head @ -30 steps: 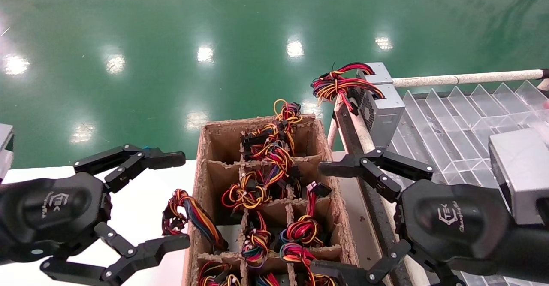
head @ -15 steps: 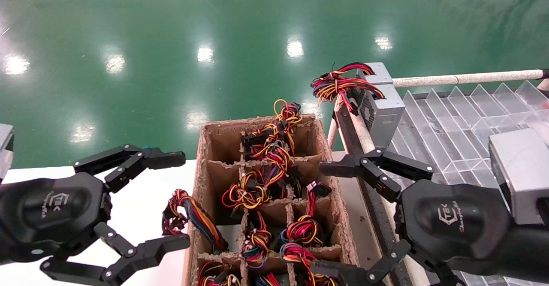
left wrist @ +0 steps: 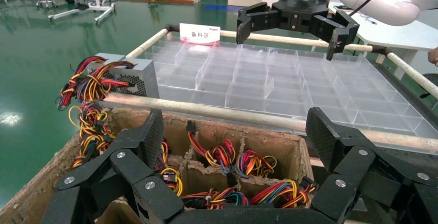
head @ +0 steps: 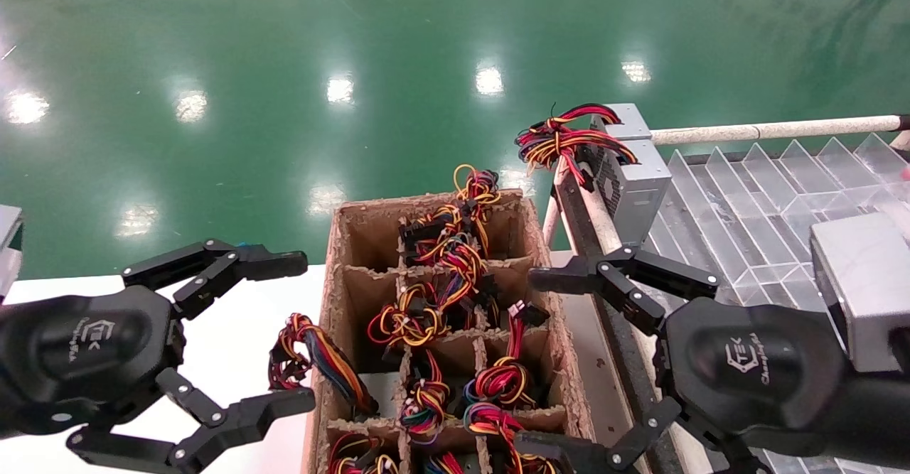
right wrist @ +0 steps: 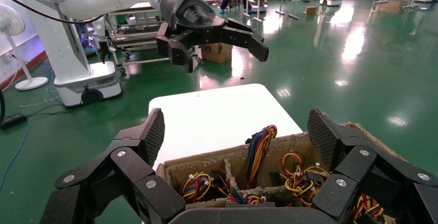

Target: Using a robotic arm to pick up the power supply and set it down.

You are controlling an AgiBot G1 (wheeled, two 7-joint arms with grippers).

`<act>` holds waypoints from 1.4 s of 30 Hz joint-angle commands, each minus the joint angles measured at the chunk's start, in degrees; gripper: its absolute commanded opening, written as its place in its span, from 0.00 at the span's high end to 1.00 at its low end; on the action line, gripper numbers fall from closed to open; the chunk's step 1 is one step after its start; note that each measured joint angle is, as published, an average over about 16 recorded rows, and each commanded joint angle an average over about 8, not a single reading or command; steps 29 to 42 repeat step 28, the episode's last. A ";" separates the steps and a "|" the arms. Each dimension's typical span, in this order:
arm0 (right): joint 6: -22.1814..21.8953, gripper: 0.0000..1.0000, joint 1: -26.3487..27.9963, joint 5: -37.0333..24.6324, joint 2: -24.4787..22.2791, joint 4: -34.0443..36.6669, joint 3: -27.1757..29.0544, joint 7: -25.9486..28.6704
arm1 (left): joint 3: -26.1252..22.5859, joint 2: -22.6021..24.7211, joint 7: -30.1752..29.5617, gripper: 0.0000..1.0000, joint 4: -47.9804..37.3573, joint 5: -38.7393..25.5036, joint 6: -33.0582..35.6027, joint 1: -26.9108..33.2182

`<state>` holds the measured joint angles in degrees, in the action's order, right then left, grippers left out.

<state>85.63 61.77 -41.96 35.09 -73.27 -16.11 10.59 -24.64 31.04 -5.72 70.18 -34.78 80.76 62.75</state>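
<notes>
Left gripper (head: 288,332) at the left, over the white worktop (head: 234,332), jaws spread wide and grasping nothing; one fingertip near a loose bundle of red, yellow and blue wires (head: 313,357) draped against the outer wall of the cardboard box.

Brown cardboard divider box (head: 341,282) in the middle, between the two grippers, its cells stuffed with coloured wire bundles (head: 426,296) carrying black plugs. In the left wrist view, the same box (left wrist: 67,157) just below the gripper, with the tray behind it.

Right gripper (head: 540,364) on the box's right side, jaws likewise released wide, nothing between them; upper finger over the gap between the box and the rack rail (head: 604,229), lower finger at the box's near right corner.

Power supply (head: 629,172) well beyond the right gripper, resting at the far left corner of the clear plastic divider tray (head: 753,204), beside the rail. Perforated vent side facing left toward the box, wire bundle (head: 561,140) spilling off that end over the rail; long axis running roughly away from the robot. Also seen in the left wrist view (left wrist: 129,74), wires hanging toward the box. Not touched by either gripper.

Grey wrist-camera cube (head: 864,286) at the far right edge.
</notes>
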 commanded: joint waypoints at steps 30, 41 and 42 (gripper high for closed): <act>0.00 0.00 0.00 0.00 0.00 0.00 0.00 0.00 | 0.00 0.00 0.00 0.00 0.00 0.00 0.00 0.00; 0.00 0.00 0.00 0.00 0.00 0.00 0.00 0.00 | 0.00 0.00 0.00 0.00 0.00 0.00 0.00 0.00; 0.00 0.00 0.00 0.00 0.00 0.00 0.00 0.00 | 0.00 0.00 0.00 0.00 0.00 0.00 0.00 0.00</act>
